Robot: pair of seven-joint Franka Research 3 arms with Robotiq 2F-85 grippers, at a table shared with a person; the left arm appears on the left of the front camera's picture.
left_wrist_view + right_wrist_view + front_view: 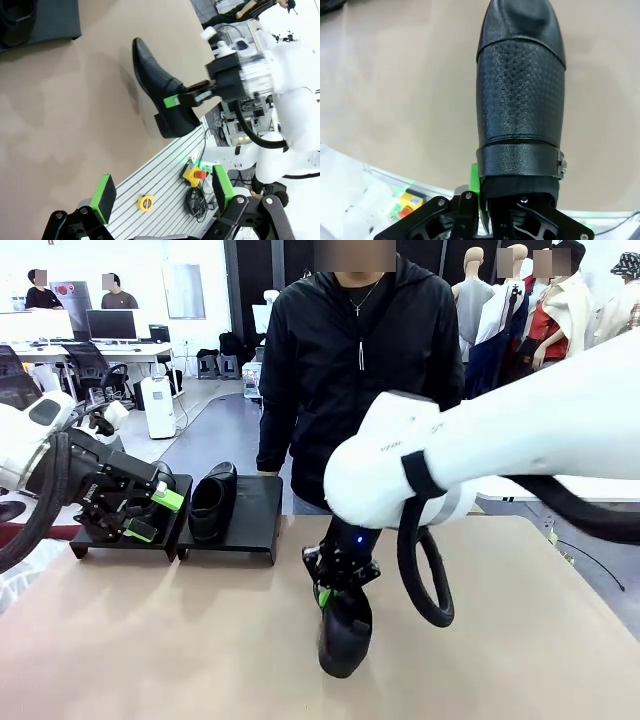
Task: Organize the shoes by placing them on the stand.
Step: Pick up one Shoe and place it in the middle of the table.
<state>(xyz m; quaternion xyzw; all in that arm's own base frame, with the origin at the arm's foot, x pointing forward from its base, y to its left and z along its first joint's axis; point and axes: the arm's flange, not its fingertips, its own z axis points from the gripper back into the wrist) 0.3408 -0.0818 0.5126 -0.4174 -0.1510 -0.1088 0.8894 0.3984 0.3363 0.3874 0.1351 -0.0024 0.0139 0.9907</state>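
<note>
A glossy black shoe [345, 635] hangs sole-down over the middle of the table, with my right gripper [332, 590] shut on its heel end. In the right wrist view this shoe [520, 100] stretches away from the gripper [492, 197], a green pad [475, 180] pressed against its collar. A second shoe [212, 502] rests on the right platform of the black stand [255, 512] at the far left. My left gripper [152, 516] hovers open in front of the stand's left platform, holding nothing. The left wrist view shows the held shoe [157, 82] beyond my open left gripper [162, 195].
A person in a black jacket [350, 360] stands at the far edge, just behind the stand. The stand's corner [50, 22] sits at the top left of the left wrist view. The right arm's thick black cable [425, 580] loops down beside the held shoe.
</note>
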